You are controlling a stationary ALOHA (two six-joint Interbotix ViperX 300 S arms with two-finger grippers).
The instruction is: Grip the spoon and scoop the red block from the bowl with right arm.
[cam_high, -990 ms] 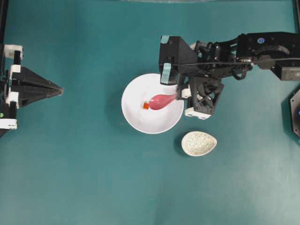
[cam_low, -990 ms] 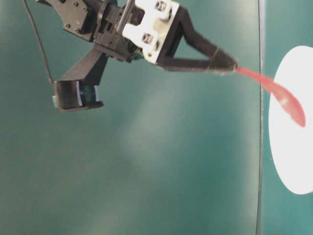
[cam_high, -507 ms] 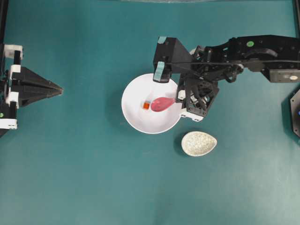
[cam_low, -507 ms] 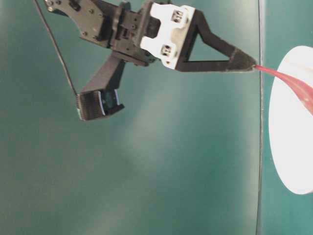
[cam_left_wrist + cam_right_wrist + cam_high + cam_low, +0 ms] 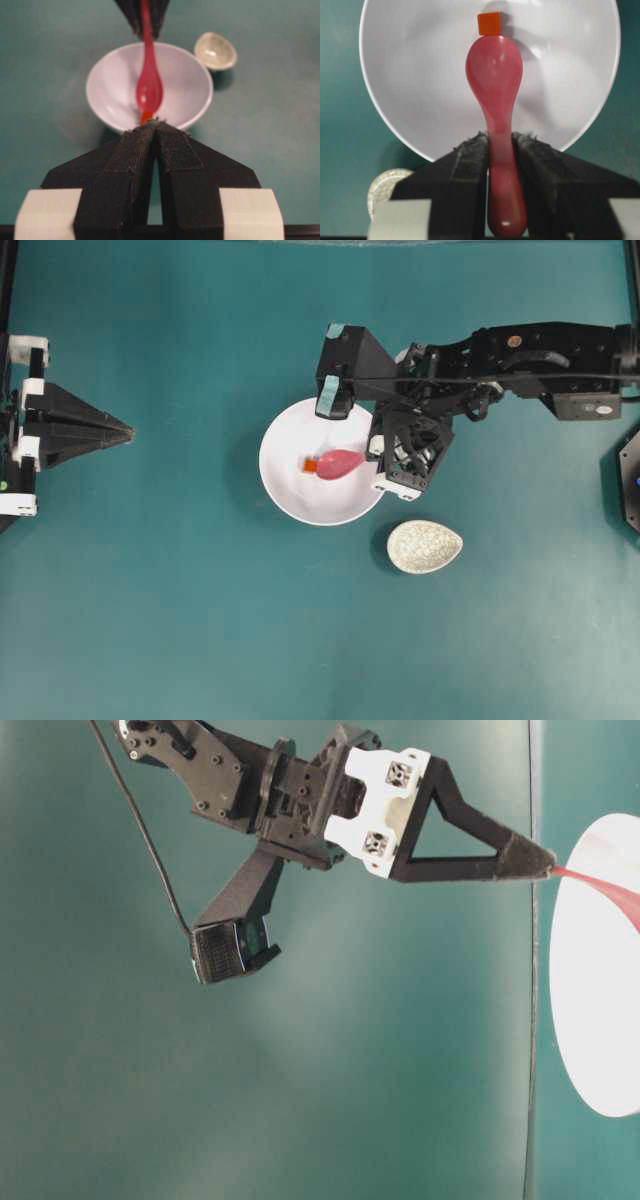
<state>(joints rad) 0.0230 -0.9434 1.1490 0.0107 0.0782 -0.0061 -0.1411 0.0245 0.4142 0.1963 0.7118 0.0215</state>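
Observation:
The white bowl (image 5: 290,502) sits mid-table. Inside it lies the small red block (image 5: 310,466), and the spoon's (image 5: 341,463) pink-red scoop touches it with its tip. In the right wrist view the block (image 5: 489,23) rests just beyond the scoop (image 5: 494,70), on the bowl's floor (image 5: 420,75). My right gripper (image 5: 500,137) is shut on the spoon's handle, at the bowl's right rim (image 5: 372,452). My left gripper (image 5: 128,430) rests far left, shut and empty, pointing at the bowl (image 5: 190,80).
A small speckled oval dish (image 5: 425,546) stands just right of and below the bowl, close under the right wrist. The right arm (image 5: 520,355) stretches in from the right edge. Teal table surface surrounds everything.
The right arm has shifted left and tipped the spoon deeper into the bowl; the scoop's tip now meets the red block. The left gripper has stayed still.

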